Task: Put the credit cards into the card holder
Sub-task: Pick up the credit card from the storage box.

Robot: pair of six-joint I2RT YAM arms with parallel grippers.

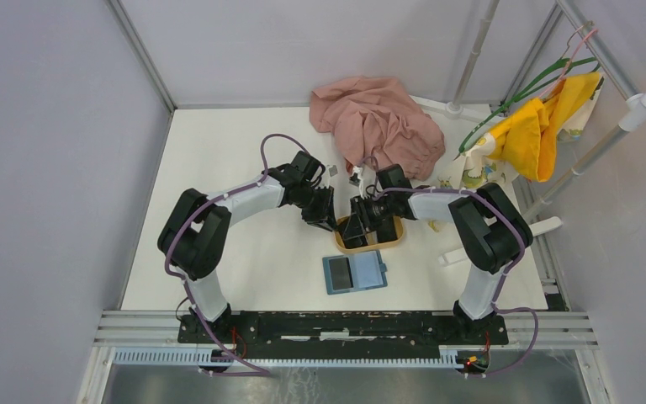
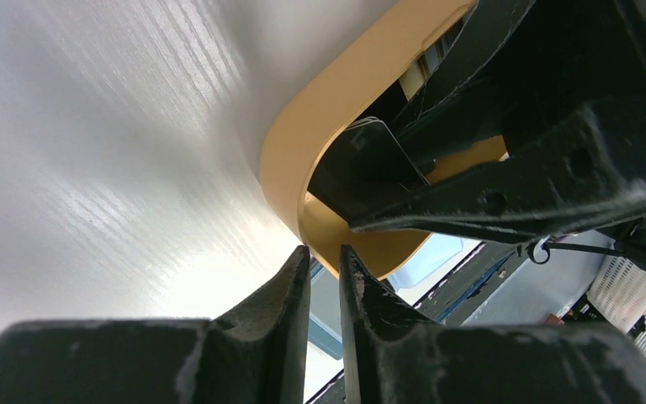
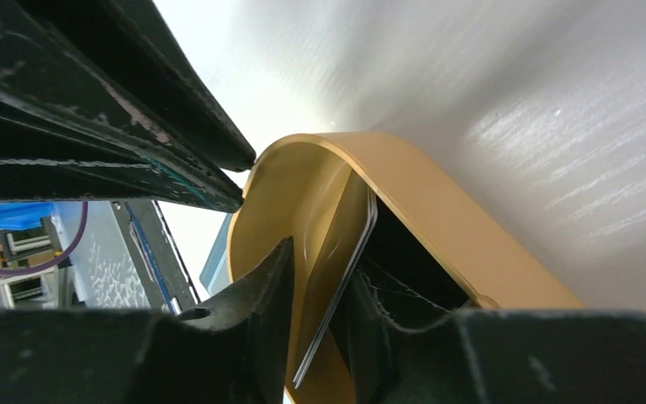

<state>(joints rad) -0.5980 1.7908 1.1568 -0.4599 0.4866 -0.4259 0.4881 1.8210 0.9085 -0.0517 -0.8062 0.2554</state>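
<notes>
Inside the tray [image 3: 437,210], a credit card [image 3: 345,252] stands on edge between the right pincer's closing fingers, likely for lifting. The left pincer [image 2: 324,252] is closed, empty, at its rim. The card holder [image 1: 354,273] is laid open beside the tray.

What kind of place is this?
Probably a robot test booth, not a home: left arm and right arm bolted to a metal rail, grey panel walls around a white table.

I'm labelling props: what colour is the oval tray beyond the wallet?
Tan, like light wood; the tray shows best in the right wrist view.
</notes>
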